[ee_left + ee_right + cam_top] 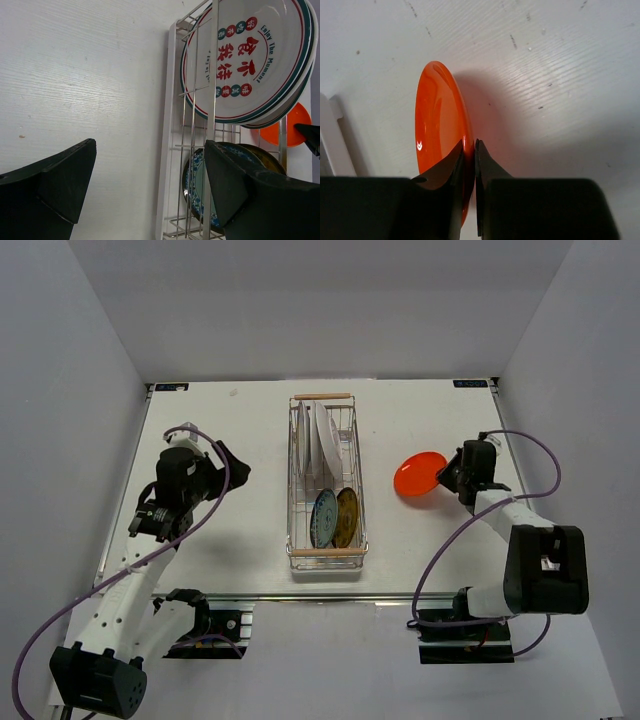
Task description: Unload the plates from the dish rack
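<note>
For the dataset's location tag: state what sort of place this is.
Probably a robot lab bench, not a kitchen: bare white walls around a white table, two arms bolted at its edge, one dish rack of plates.

A white table [230,440] is enclosed on three sides by plain pale grey walls [320,300]. Its top is lit evenly, and fine grain and small dark specks [540,107] are seen on it up close.
</note>
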Robot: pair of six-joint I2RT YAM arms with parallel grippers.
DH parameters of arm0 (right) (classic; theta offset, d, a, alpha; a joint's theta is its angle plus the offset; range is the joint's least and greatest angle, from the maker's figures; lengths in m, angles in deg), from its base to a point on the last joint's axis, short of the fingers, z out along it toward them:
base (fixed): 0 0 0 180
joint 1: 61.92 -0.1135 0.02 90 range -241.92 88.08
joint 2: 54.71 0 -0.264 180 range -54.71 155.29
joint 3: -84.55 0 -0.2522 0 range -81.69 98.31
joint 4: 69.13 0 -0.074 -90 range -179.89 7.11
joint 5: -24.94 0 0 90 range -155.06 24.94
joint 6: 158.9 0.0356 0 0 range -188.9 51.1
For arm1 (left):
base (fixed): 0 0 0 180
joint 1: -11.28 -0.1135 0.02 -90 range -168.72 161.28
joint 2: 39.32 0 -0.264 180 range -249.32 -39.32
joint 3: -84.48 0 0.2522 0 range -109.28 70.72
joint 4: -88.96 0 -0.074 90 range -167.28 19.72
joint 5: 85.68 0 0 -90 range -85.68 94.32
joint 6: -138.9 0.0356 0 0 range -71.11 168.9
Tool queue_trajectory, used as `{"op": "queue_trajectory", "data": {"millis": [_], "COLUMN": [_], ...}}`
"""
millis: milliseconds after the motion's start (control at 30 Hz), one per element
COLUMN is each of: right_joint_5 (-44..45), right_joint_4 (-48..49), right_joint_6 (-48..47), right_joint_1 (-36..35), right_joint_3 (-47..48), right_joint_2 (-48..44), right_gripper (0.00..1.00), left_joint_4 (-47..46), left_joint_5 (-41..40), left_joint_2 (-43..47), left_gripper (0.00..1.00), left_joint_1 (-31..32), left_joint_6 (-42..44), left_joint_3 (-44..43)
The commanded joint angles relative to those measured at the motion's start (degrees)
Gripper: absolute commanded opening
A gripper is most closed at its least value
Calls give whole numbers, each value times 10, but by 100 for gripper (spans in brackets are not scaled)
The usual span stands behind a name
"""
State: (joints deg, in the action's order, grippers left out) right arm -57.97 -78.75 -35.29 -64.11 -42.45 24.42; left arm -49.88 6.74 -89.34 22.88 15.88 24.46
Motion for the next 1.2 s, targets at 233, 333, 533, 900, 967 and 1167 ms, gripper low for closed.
{"op": "queue_trajectory", "data": {"millis": [233, 333, 533, 900, 967, 1167], "right_joint_5": [-165, -178, -167, -93, -110, -76], "right_joint_4": [179, 165, 90, -142, -196, -257], "right_joint_6": [24, 27, 2, -58, -71, -78], "right_joint_1": [69, 83, 93, 77, 50, -84], "right_joint_3": [-53, -52, -29, 67, 94, 180], "right_joint_2": [85, 93, 79, -95, -132, -190], "right_gripper": [0, 26, 51, 89, 89, 89], "left_joint_4": [-9, -5, -4, -3, -5, -15], "left_joint_5": [4, 0, -6, -12, -11, 15], "left_joint_2": [1, 1, 5, 30, 31, 41], "left_gripper": [98, 98, 98, 98, 98, 98], "left_joint_1": [3, 3, 3, 3, 3, 3], "left_joint_6": [4, 1, -5, -19, -19, -16], "left_joint_3": [3, -1, 4, 17, 19, 20]}}
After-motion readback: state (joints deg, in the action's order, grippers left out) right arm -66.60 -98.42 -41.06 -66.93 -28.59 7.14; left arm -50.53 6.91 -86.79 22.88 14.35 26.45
